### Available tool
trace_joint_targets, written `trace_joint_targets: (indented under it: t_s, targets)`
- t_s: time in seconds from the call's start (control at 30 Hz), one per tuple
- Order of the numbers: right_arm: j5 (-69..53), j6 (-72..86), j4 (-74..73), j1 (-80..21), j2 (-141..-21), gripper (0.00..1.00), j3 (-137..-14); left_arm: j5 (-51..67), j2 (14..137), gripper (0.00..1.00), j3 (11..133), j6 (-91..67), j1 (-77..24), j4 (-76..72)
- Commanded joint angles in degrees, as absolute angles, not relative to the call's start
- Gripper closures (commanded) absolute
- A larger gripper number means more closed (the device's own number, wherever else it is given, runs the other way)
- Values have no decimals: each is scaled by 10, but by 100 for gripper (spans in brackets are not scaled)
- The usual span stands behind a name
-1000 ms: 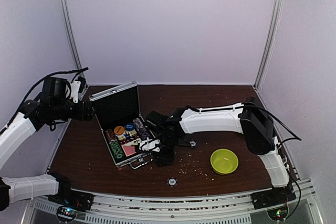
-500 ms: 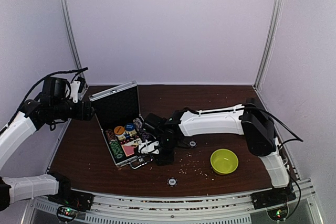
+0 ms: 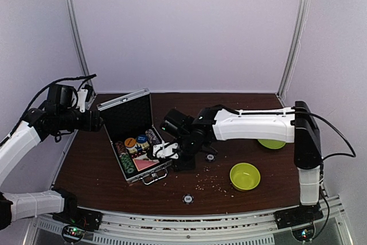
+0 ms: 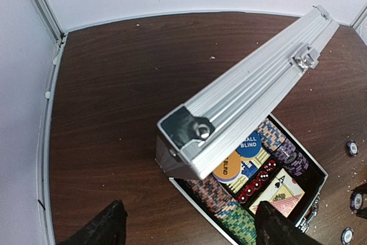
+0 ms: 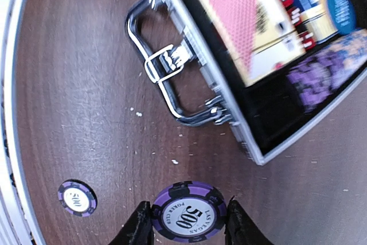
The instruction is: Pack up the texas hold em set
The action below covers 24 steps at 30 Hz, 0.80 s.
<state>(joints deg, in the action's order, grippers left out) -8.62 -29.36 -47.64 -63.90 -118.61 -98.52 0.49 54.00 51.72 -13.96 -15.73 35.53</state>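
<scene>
The silver case stands open on the table's left half, lid up. Inside lie striped chips, an orange button, a blue button, red dice and a pink-backed card deck. My right gripper is shut on a purple 500 chip, held above the table just off the case's front corner, near the metal handle. My left gripper is open and empty, above the table beside the lid's left end.
Loose chips lie on the table: one near the front edge, one under the right arm. A lime-green bowl sits at front right, a lime-green plate behind it. Crumbs are scattered mid-table.
My right arm has risen and swung back, carrying the gripper a little up and to the right and uncovering the green plate. The left arm has not moved.
</scene>
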Motion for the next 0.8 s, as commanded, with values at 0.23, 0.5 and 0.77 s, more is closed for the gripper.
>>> trace_joint_targets:
  t_s: [0.23,0.5,0.77]
  targets:
    - [-2,-337,-364,-627,-1202,65,-1031,8,541,21,512,-132,-150,333]
    - [29,-348,-321,-625,-1253,65,-1061,4,538,21,512,-132,-149,335]
    - [44,-352,-298,-621,-1277,64,-1060,2,539,21,513,-131,-149,336]
